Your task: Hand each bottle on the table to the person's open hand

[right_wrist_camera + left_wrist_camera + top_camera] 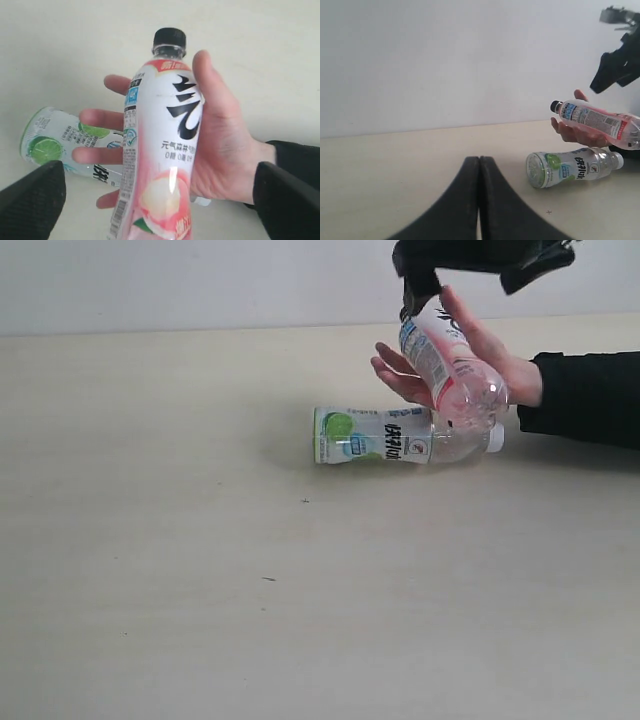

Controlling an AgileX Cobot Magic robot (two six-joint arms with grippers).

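The pink bottle (445,360) with the black cap lies tilted in the person's open hand (505,365), thumb against its label. My right gripper (478,280) hovers just above it, open, its fingers wide on either side of the bottle (165,150) and not touching it. The lime bottle (375,435) lies on its side on the table (200,540) just below the hand. My left gripper (479,159) is shut and empty, low over the table, well short of the lime bottle (570,169). Any other bottles are out of view.
The person's black sleeve (590,395) rests on the table at the right edge. A pale wall (200,280) runs behind the table's far edge. My left arm does not show in the exterior view.
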